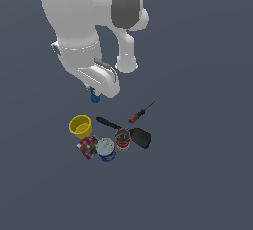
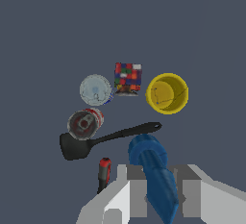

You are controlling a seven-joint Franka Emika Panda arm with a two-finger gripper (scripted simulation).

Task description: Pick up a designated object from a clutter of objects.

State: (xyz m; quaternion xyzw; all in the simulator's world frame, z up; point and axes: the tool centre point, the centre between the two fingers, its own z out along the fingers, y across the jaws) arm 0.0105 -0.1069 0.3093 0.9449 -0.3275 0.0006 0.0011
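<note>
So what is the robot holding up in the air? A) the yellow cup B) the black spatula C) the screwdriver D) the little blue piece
D: in the wrist view the blue piece sits clamped in the end effector, while the cup, spatula and screwdriver lie on the ground below.

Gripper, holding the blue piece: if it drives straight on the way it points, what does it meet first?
Probably the black spatula: in the wrist view its handle lies just beyond the blue piece in the gripper. Depth is unclear.
</note>
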